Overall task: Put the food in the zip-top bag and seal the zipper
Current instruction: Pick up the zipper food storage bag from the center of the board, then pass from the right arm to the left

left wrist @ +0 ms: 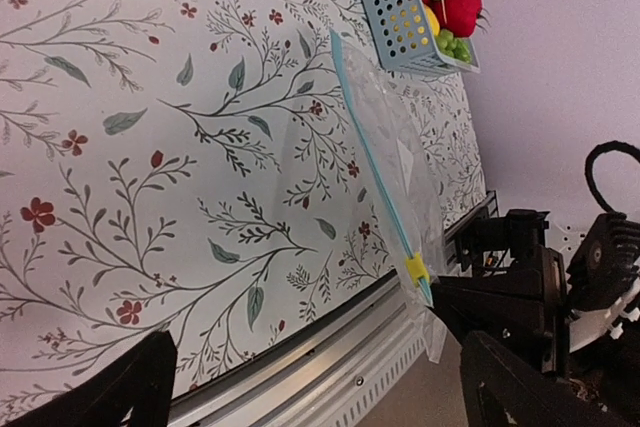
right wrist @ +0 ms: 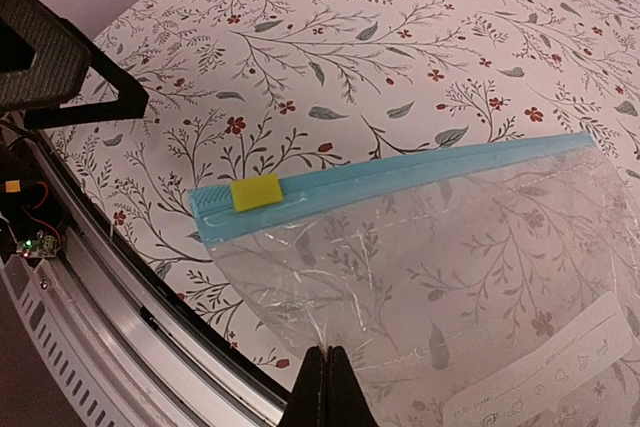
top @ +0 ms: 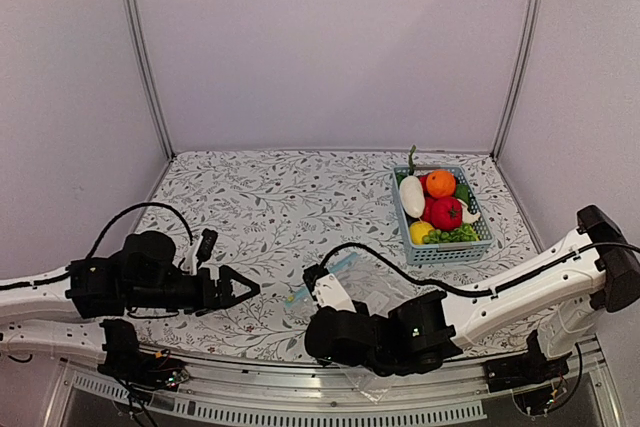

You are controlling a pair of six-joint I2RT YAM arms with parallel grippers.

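Right tool (right wrist: 326,359) clenched, seemingly on zip-top bag (right wrist: 450,247) edge, left tool (top: 248,287) released, food (top: 446,213) in basket (top: 447,254)

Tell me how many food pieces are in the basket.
5 clearly, all in the basket: white radish at left, orange at back, tomato in the middle, lemon and green bunch in front. More may be hidden underneath.

Lighting: soft, even, from overhead. Top view: bright, sharp. My wrist views: dimmer, warmer, slightly soft. Pale glints on the zip-top bag (right wrist: 420,247). Table rail (right wrist: 130,277) bows near the frame edge.
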